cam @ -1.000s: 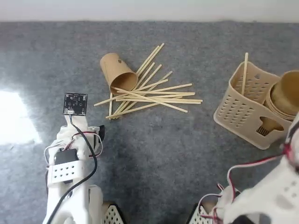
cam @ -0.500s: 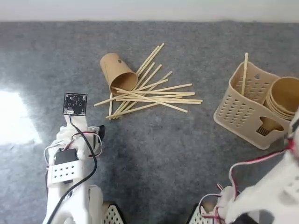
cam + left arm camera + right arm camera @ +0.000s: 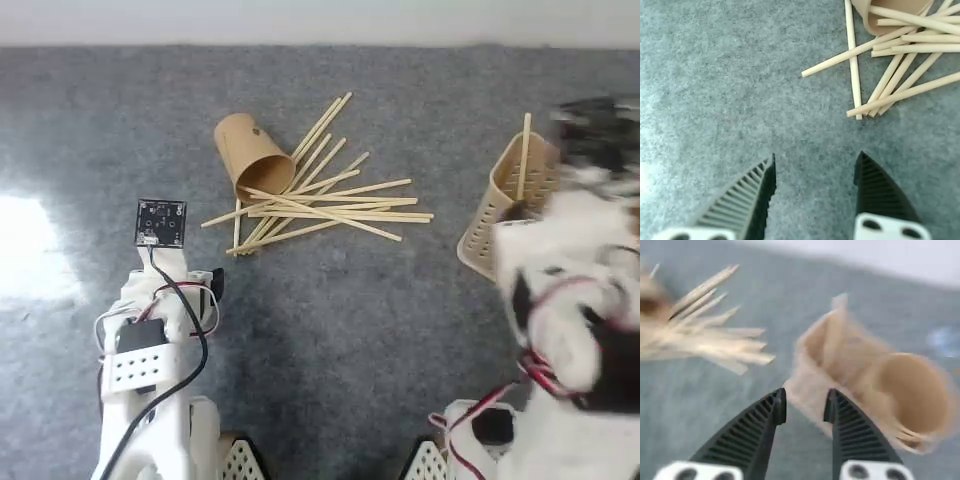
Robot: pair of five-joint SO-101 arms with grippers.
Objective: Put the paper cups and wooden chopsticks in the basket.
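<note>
A paper cup (image 3: pixel 254 155) lies on its side on the grey mat, its mouth toward a loose pile of wooden chopsticks (image 3: pixel 325 200). The beige basket (image 3: pixel 492 222) stands at the right with one chopstick (image 3: pixel 524 155) upright in it. My right arm (image 3: pixel 575 270) hangs blurred over the basket. In the right wrist view the right gripper (image 3: pixel 804 401) is open and empty just short of the basket (image 3: pixel 832 362), which holds stacked cups (image 3: pixel 910 385). My left gripper (image 3: pixel 815 170) is open above bare mat, near the ends of the chopsticks (image 3: pixel 900 65).
Bare grey mat (image 3: pixel 350 330) stretches between the two arms. A pale wall strip (image 3: pixel 320 20) runs along the mat's far edge. The left arm's base and cables (image 3: pixel 150 350) occupy the near left corner.
My right arm has swung from the near right corner up over the basket, covering the stacked cups in the high view. The left arm, cup and chopsticks have not moved.
</note>
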